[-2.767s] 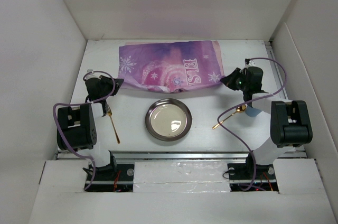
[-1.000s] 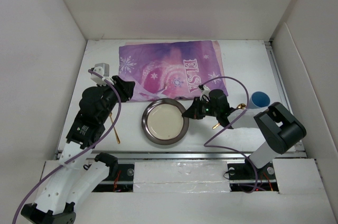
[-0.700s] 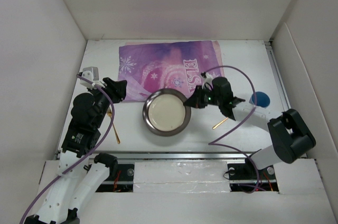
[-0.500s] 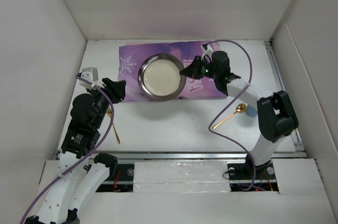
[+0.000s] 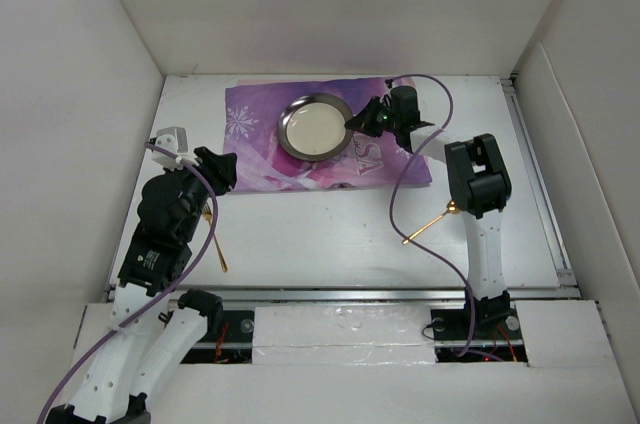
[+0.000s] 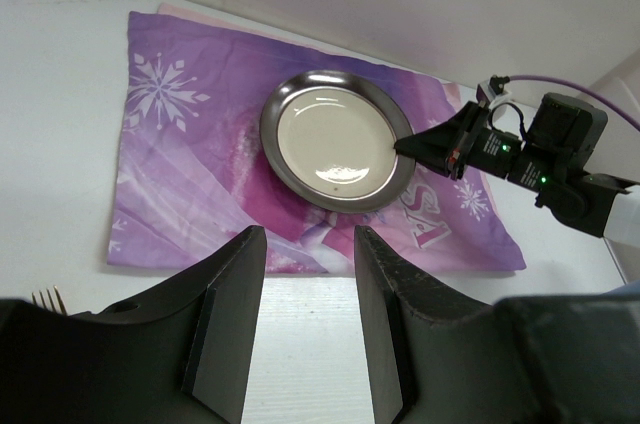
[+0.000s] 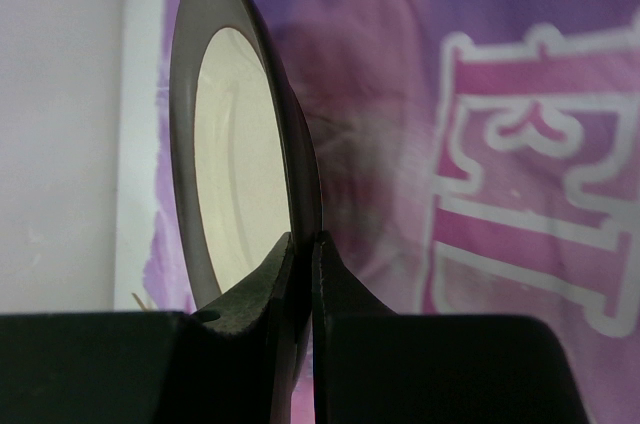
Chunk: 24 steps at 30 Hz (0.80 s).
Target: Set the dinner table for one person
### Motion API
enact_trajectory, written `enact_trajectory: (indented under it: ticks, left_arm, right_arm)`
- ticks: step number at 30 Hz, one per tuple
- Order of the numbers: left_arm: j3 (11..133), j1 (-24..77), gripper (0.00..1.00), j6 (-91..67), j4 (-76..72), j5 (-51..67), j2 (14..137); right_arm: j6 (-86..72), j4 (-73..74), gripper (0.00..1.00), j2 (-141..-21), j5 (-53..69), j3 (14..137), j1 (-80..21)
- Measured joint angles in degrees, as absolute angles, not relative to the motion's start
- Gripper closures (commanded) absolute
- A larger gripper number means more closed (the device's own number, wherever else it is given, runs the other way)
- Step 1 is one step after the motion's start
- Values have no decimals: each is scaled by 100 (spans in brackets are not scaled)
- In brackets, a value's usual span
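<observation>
I have the right gripper pinching the plate by its right rim over the mat, near the dinner table's far edge; whether it is fully down I cannot quite tell. Left gripper spread, empty. Next I'd release it flat, then fetch the spoon.

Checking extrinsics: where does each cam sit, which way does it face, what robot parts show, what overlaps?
Top external: fixed above and behind the bases, looking down on the dinner table; both arms, left gripper and right gripper show.
Left wrist: on the left arm, facing forward over the purple mat toward the plate; own fingers, open, at bottom.
Right wrist: close in, facing along own fingers shut on the plate rim.
Shared: plate and mat in all three.
</observation>
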<state>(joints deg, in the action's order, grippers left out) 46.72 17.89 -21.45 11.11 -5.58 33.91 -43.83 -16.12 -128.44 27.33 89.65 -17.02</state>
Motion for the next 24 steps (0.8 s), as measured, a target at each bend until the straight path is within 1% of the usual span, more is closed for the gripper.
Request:
enact_trajectory:
  ticks: [6, 7, 8, 9, 11, 12, 13, 15, 17, 18, 21, 22, 23, 24]
  left_arm:
    - [4672, 1789, 62, -2147, 1208, -725, 3553]
    - [4672, 1789, 62, -2147, 1214, -746, 3557]
    - [4672, 1789, 62, -2147, 1223, -764, 3573]
    - [4672, 1789, 62, -2147, 1232, -779, 3597]
    - [4672, 1789, 62, -2147, 1253, -810, 3640]
    - [4672, 1789, 62, -2150, 1271, -832, 3673]
    - [4672, 1789, 63, -2150, 1286, -873, 3695]
    - [4672, 1789, 64, -2154, 1326, -980, 3765]
    - [4672, 1789, 67, -2176, 1380, -1120, 3852]
    - [4674, 1789, 67, -2196, 1413, -1199, 3903]
    - [4674, 1789, 69, -2292, 1544, -1444, 4075]
    - [4676, 1789, 71, -2327, 1594, -1522, 4136]
    - [4674, 1789, 75, -2359, 1645, -1586, 4222]
    - [4676, 1789, 83, -2410, 1691, -1651, 4307]
  right_arm:
    - [-4639, -1389, 100, -13065, 2633, 8962, -1695]
    - [-4652, -1437, 98, -13063, 2613, 8952, -1695]
    - [-4665, -1466, 95, -13063, 2585, 8934, -1695]
    - [-4683, -1490, 82, -13063, 2554, 8910, -1695]
    - [-4783, -1594, 66, -13056, 2550, 8818, -1695]
    - [-4825, -1656, 55, -13039, 2543, 8759, -1695]
    - [-4851, -1723, 49, -13015, 2536, 8691, -1695]
    - [-4821, -1719, 43, -12921, 2477, 8573, -1695]
    - [-4681, -1608, 40, -12759, 2375, 8532, -1717]
    - [-4563, -1481, 36, -12621, 2252, 8519, -1728]
    - [-4217, -1232, 29, -11950, 1852, 8318, -1800]
    - [-4106, -1197, 29, -11668, 1750, 8215, -1828]
    - [-3981, -1190, 29, -11380, 1664, 8110, -1855]
    - [-3863, -1205, 29, -11085, 1575, 7983, -1885]
